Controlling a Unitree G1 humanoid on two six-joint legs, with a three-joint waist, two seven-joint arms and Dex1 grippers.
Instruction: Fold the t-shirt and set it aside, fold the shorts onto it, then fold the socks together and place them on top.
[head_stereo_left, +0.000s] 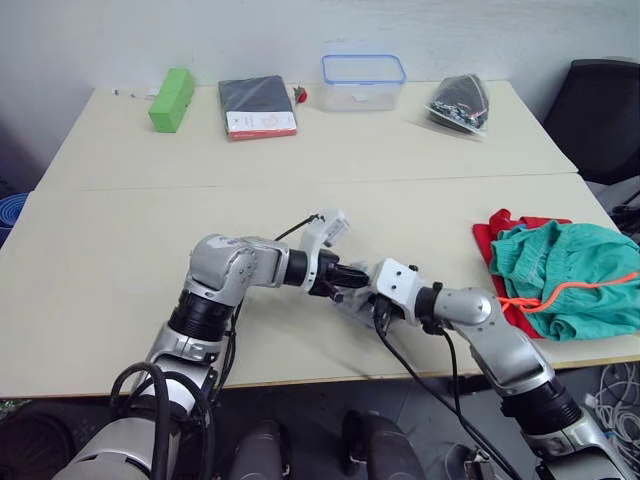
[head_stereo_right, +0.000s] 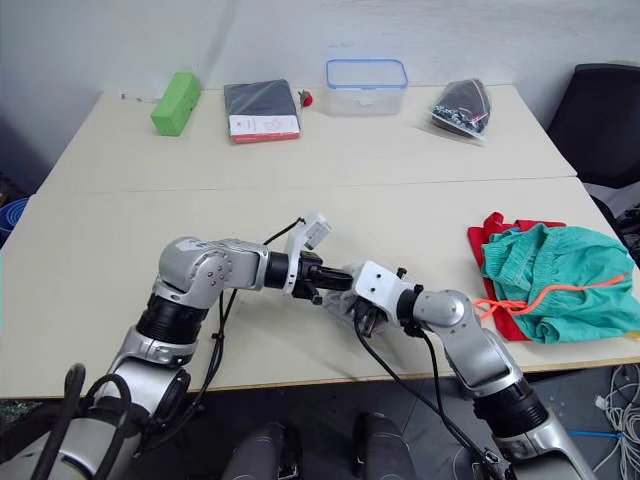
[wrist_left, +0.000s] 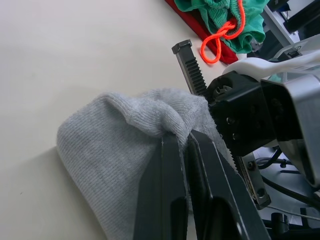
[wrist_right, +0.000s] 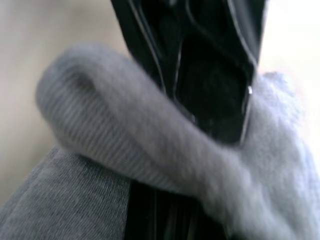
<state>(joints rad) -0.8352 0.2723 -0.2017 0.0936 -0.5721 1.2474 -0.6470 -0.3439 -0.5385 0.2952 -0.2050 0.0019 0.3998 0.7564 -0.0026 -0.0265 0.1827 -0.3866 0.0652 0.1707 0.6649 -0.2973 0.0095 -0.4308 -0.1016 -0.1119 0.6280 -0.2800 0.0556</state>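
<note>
The grey socks (wrist_left: 110, 150) lie bunched near the table's front middle, between my two grippers. My left gripper (wrist_left: 182, 137) is shut on a raised fold of the knit. From the opposite side my right gripper (head_stereo_left: 370, 300) meets it, shut with sock (wrist_right: 100, 125) draped over its fingers. In the head views both grippers cover most of the socks (head_stereo_right: 340, 302). At the right edge the teal-green shorts (head_stereo_left: 565, 270) with an orange drawstring (head_stereo_left: 560, 295) rest crumpled on the red t-shirt (head_stereo_left: 490, 235), which shows along its left side.
Along the far edge stand a green box (head_stereo_left: 172, 98), a black notebook (head_stereo_left: 257, 105), a clear container with a blue rim (head_stereo_left: 363, 80) and a bag of dark items (head_stereo_left: 460, 102). A black chair (head_stereo_left: 600, 110) sits at the far right.
</note>
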